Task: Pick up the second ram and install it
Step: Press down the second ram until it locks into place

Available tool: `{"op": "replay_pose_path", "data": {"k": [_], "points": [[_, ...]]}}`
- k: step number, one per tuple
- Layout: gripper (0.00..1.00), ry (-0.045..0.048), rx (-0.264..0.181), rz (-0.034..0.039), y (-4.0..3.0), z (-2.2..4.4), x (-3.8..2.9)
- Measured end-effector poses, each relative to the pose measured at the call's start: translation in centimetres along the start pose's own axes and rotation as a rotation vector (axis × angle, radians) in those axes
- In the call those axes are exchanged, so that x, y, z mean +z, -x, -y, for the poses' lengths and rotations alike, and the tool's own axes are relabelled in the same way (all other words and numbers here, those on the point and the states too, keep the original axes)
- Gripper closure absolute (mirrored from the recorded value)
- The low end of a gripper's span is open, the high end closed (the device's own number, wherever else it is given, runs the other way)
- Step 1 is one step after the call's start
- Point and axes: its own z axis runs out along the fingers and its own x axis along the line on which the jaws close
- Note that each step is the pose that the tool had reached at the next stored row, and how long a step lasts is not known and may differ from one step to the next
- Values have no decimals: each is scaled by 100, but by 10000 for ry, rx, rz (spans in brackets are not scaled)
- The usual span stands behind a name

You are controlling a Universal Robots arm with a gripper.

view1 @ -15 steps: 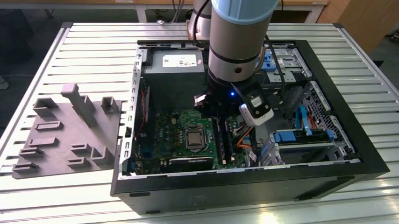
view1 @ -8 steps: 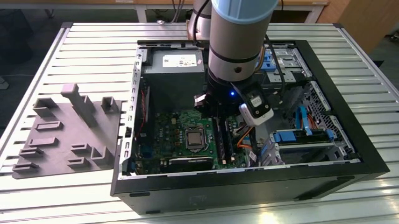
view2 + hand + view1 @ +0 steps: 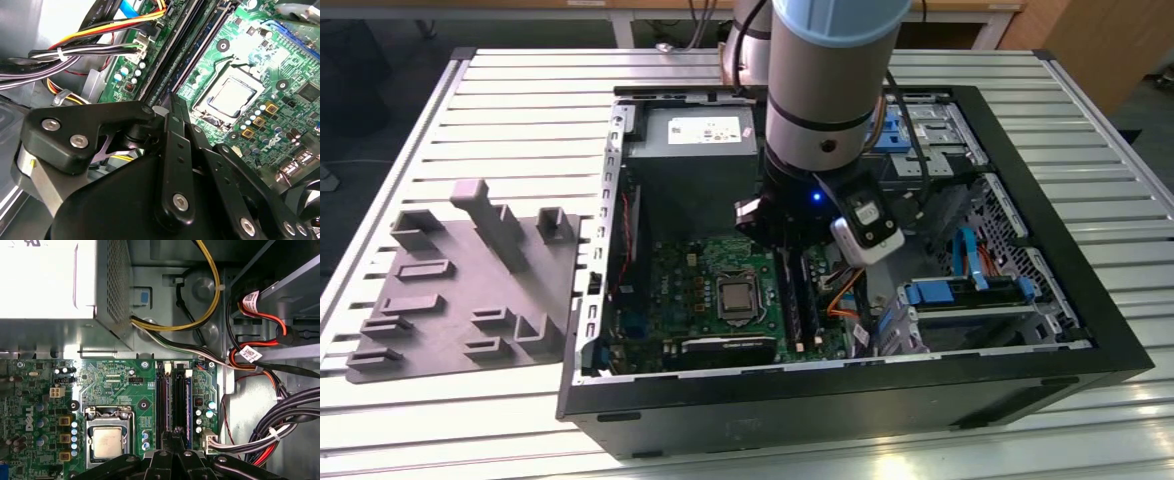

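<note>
My gripper [image 3: 785,250] hangs low inside the open computer case [image 3: 1067,330], right over the memory slots of the green motherboard [image 3: 687,290]. In both wrist views its black fingers [image 3: 172,130] are drawn together, and the gripper [image 3: 175,436] is empty, over the near end of a thin dark stick, the second ram [image 3: 178,407]. The stick stands edge-on in line with a long black slot beside the processor socket [image 3: 107,440]. From the gripper [image 3: 167,102] the second ram [image 3: 196,50] runs away along the slot. How deep it sits I cannot tell.
Another stick [image 3: 188,400] stands in the neighbouring slot. Cable bundles [image 3: 280,420] lie close beside the slots, and the power supply box [image 3: 65,285] stands past the board. In the exterior view's left, a grey foam holder [image 3: 467,290] lies on the slatted table [image 3: 520,90].
</note>
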Motion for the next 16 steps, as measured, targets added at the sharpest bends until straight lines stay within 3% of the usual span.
{"op": "replay_pose_path", "data": {"k": [16], "points": [[89, -1, 0, 0, -2, -51, 2]]}}
